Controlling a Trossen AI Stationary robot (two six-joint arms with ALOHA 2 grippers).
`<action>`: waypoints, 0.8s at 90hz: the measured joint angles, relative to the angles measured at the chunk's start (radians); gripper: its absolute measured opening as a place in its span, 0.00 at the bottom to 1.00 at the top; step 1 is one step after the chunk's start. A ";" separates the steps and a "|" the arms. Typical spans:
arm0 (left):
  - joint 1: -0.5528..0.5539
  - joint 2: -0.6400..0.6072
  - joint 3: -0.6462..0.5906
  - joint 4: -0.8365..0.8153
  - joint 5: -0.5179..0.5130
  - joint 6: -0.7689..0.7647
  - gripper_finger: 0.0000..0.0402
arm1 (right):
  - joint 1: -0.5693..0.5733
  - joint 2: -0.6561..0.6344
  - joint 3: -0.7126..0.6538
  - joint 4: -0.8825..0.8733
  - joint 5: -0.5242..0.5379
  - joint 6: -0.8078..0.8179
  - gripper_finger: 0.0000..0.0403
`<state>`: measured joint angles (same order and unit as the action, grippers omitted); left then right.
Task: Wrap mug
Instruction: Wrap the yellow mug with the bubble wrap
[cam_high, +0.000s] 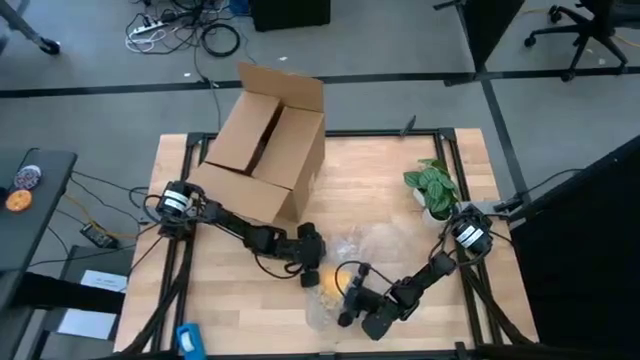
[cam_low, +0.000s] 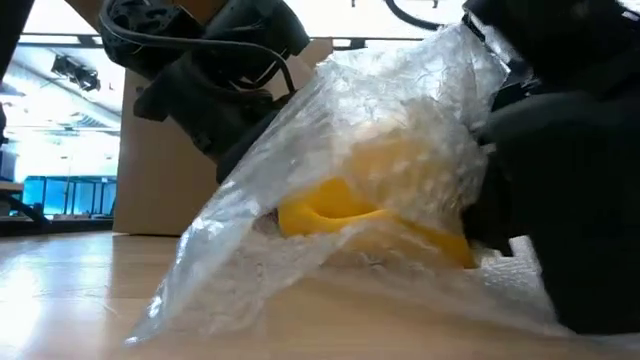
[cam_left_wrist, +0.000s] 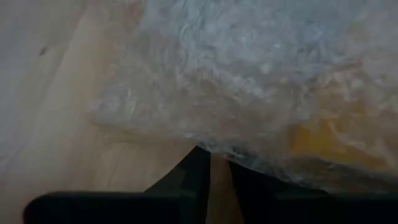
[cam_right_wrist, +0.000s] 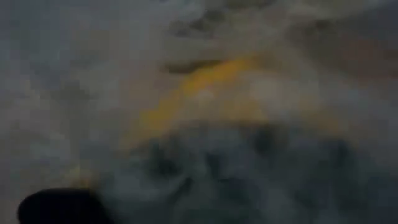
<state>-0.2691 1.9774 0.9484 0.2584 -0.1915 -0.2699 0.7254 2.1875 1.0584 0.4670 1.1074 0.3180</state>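
Note:
The yellow-orange mug (cam_high: 328, 283) lies on the wooden table, seemingly on its side (cam_low: 340, 215), under a crinkly clear plastic sheet (cam_low: 380, 110) that tents over it. The sheet's lower edges rest on the table. My left gripper (cam_high: 312, 272) stands at the mug's left, its fingers nearly together at the sheet's edge (cam_left_wrist: 219, 163). My right gripper (cam_high: 350, 295) is close on the mug's right, against the raised sheet (cam_low: 560, 150). Plastic fills its wrist view, with the mug as a yellow blur (cam_right_wrist: 205, 81). My left gripper has the plastic sheet's edge (cam_left_wrist: 214, 152) between its two fingers, low and level, coming from the table's left. The sheet covers the fingertips, so one layer or several cannot be told. From there the sheet runs up over the mug.
An open cardboard box (cam_high: 265, 140) stands at the table's far left, close behind my left arm. A small potted plant (cam_high: 432, 188) sits at the far right. More of the plastic sheet spreads toward the table's middle (cam_high: 372, 243). A blue object (cam_high: 188, 340) lies at the near left edge.

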 joint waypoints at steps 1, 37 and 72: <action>0.000 0.000 0.000 0.000 0.000 0.000 0.12 | 0.001 -0.002 0.000 -0.004 -0.002 0.006 0.13; 0.011 0.000 -0.001 -0.005 0.004 -0.006 0.12 | 0.089 -0.049 -0.001 -0.087 -0.029 0.098 0.13; 0.012 0.000 -0.003 -0.001 0.003 -0.031 0.12 | 0.148 -0.084 -0.002 -0.113 -0.071 0.135 0.13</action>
<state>-0.2569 1.9778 0.9451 0.2573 -0.1887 -0.3008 0.8732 2.1039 1.0569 0.3538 1.0365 0.4528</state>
